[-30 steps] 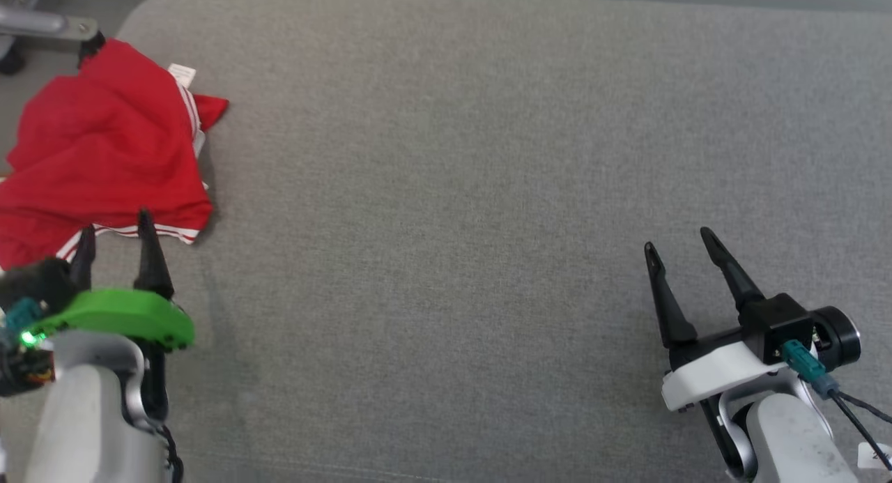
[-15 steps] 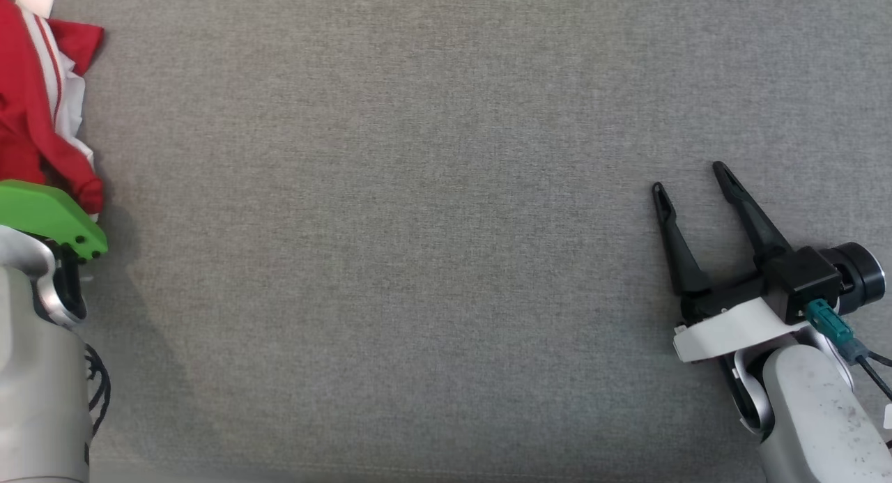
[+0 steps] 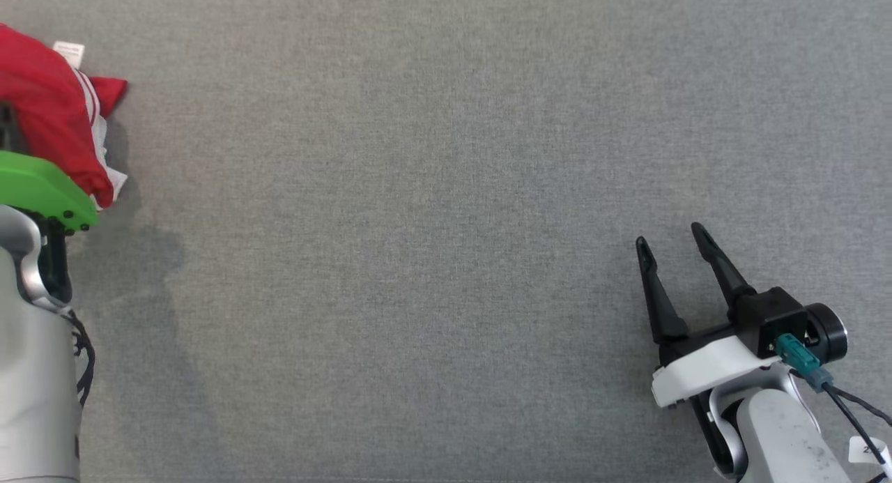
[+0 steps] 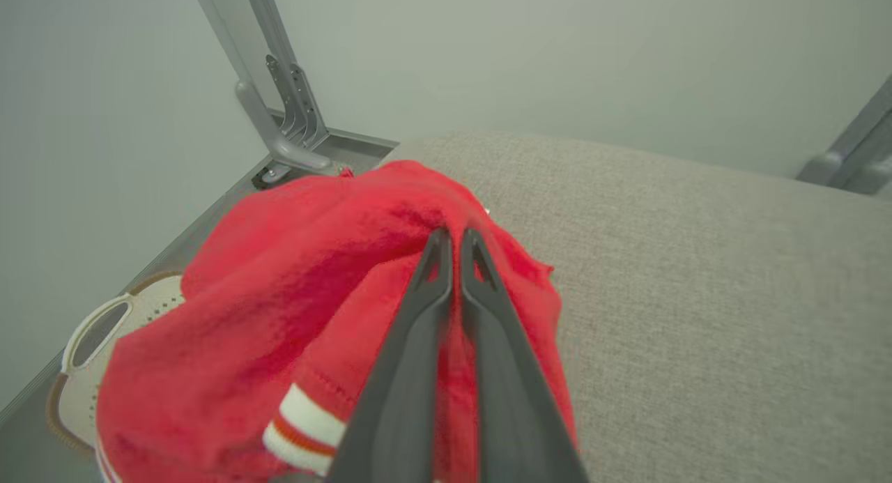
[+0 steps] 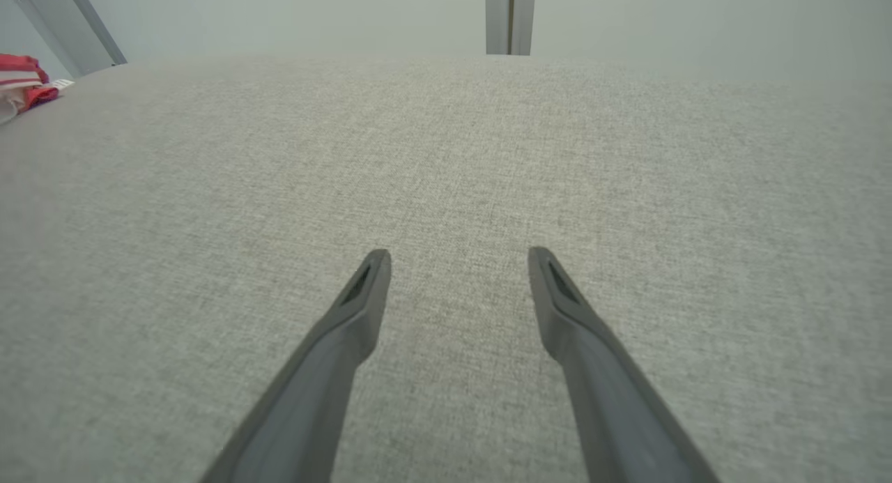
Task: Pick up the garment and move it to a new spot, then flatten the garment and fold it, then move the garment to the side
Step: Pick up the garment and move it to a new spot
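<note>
The red garment [image 3: 42, 106] sits bunched at ten o'clock on the grey tabletop [image 3: 446, 225], against its left edge; the left jaws are clenched on a raised fold of it, tips pressed together in the cloth; its white-striped hem [image 4: 300, 420] lies at seven o'clock in the left wrist view; a white label [image 3: 68, 51] shows near its top; the right jaws stand released at four o'clock, well apart from the garment, over bare tabletop, tips pointing toward eleven.

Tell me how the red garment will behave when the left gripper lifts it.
Likely floppy: the red garment bunches into soft folds around the shut left gripper, so it should drape and hang. Probably light: thin cloth. May drag on the grey surface.
</note>
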